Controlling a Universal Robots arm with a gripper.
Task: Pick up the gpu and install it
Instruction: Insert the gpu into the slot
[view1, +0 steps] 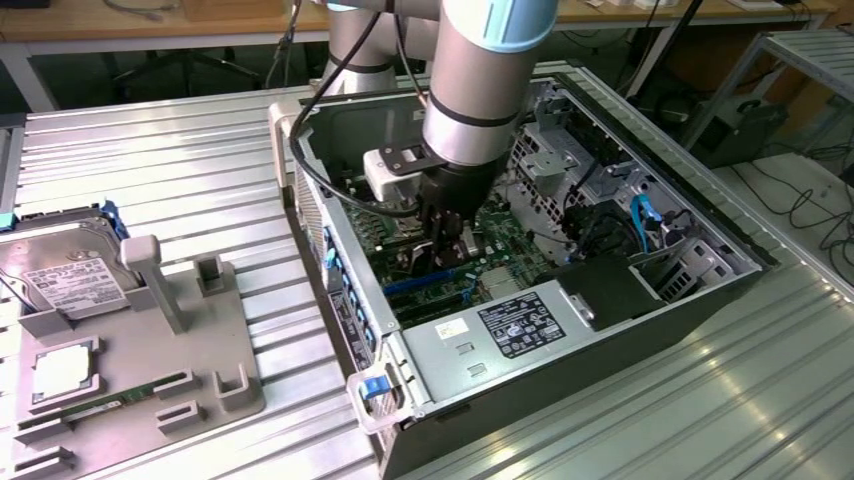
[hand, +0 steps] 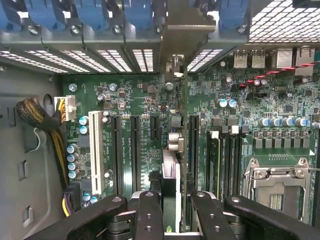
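My gripper (view1: 447, 238) reaches down into the open computer case (view1: 441, 350), over the green motherboard (view1: 501, 262). In the wrist view its black fingers (hand: 150, 212) are shut on the gpu (hand: 171, 167), which I see edge-on between them. The card stands upright over the motherboard (hand: 145, 95), between two long black expansion slots (hand: 136, 150). Its silver end bracket (hand: 185, 30) lies against the case's rear slot openings. Whether the card's edge sits in a slot is hidden by the card itself.
A white slot (hand: 96, 150), a yellow-and-black cable bundle (hand: 47, 117), memory slots (hand: 214, 160) and the CPU socket (hand: 275, 185) surround the card. Outside the case, a grey fixture (view1: 174, 330) carries a silver hard drive (view1: 67, 280), a CPU (view1: 60, 370) and a memory stick (view1: 127, 400).
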